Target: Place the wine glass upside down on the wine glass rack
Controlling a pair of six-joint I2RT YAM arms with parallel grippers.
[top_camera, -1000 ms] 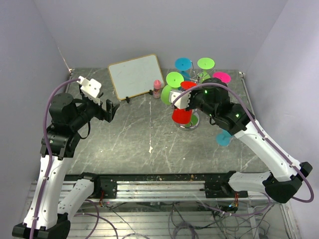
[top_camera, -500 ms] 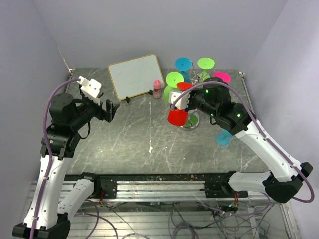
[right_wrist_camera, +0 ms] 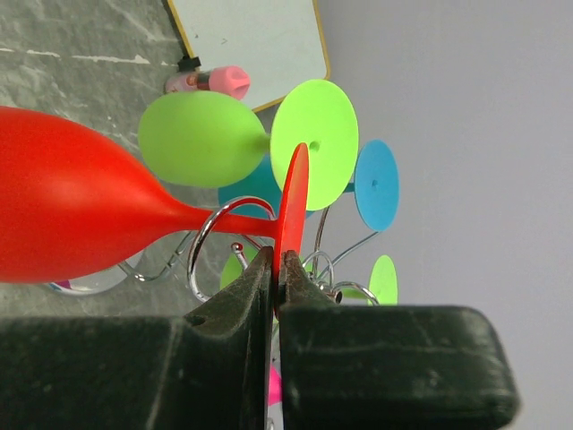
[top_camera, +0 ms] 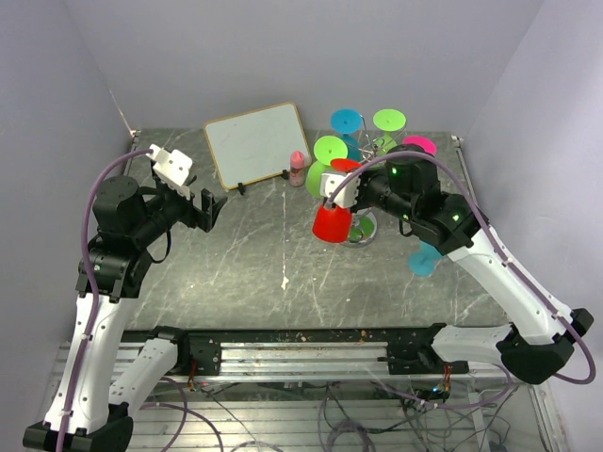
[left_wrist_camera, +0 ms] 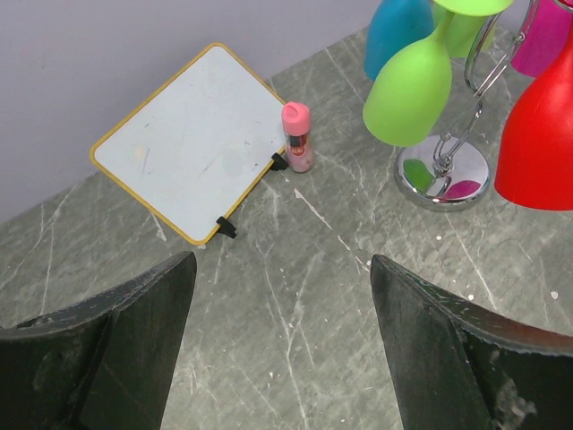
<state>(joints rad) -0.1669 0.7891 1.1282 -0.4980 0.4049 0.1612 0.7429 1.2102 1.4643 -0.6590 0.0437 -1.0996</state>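
Inverted red wine glass (top_camera: 332, 224), bowl down, at centre frame just left of the wine glass rack (left_wrist_camera: 443, 175), above the surface (top_camera: 264, 254). The right end effector (right_wrist_camera: 279, 264) is pinched tight on the edge of the glass's foot. In the wrist view the stem crosses a curled wire arm, though whether it is seated there cannot be told. For a sound placement, the stem should slide fully into the loop, the foot coming to rest on the wire before release, clear of the neighbouring green glass (right_wrist_camera: 201, 139). The left end effector (left_wrist_camera: 282, 296), at centre left, is spread wide and empty, well apart.
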